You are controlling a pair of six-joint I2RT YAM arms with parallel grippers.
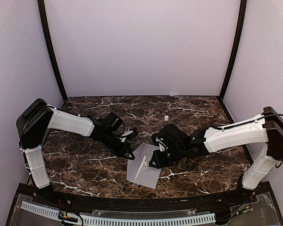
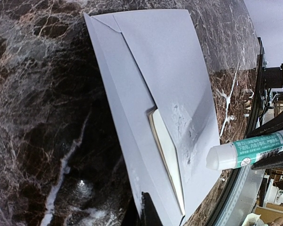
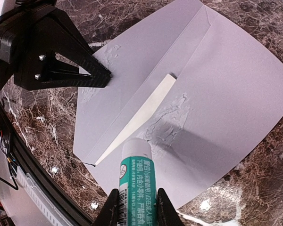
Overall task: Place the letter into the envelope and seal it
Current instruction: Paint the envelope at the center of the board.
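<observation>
My right gripper (image 3: pixel 137 206) holds a glue stick (image 3: pixel 136 165), its fingers narrow around the green and white tube. The white tip of the stick points at the envelope (image 3: pixel 226 94); I cannot tell if it touches the paper. The envelope lies flat on the marble table (image 1: pixel 85 165), toward the near side, between my two arms. Glue smears show on it beside the opening. The letter (image 3: pixel 146 113) is inside, and only a cream strip of it shows there. My left gripper (image 1: pixel 129 154) is fully closed on nothing, and its tip rests on the left edge of the envelope. A small white cap (image 1: pixel 166 117) stands farther back.
</observation>
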